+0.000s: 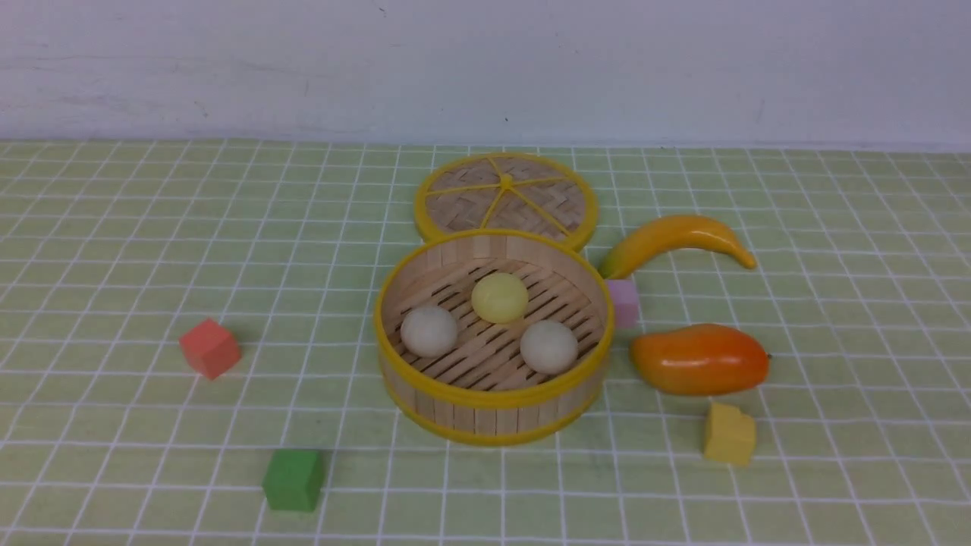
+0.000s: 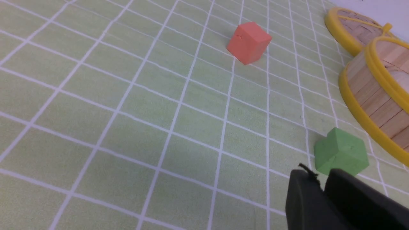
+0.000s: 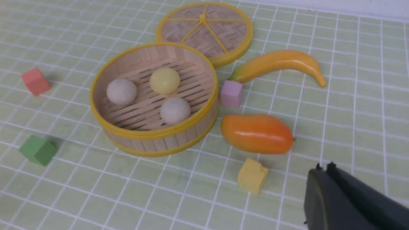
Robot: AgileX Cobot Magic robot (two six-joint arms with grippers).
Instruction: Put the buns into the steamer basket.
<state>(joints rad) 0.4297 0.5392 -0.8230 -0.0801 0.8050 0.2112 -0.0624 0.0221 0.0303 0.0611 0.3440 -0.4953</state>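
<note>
While both tools hang clear of everything, the green-checked worktop (image 1: 114, 250) spreads beneath them. Ahead of the right tool (image 3: 323, 179), whose jaws are pressed together on nothing, sits the steamer basket (image 3: 166, 135), with its flat woven lid (image 3: 204, 30) lying just beyond, against the far rim. All three buns lie on the basket's slatted floor: the yellow bun (image 3: 165, 80) toward the lid, one off-white bun (image 3: 175, 110) nearest that tool, the other off-white bun (image 3: 121, 91) farthest from it. Between this tool and the basket lie the mango (image 3: 257, 134) and, beyond it, the banana (image 3: 278, 64). The left tool (image 2: 321, 187) shows a narrow gap and holds nothing; the green cube (image 2: 340, 155) sits just past its tips, the red cube (image 2: 249, 41) well beyond. The yellow block (image 3: 252, 175) lies near the right tool; the pink cube (image 3: 231, 93) touches the basket wall.
</note>
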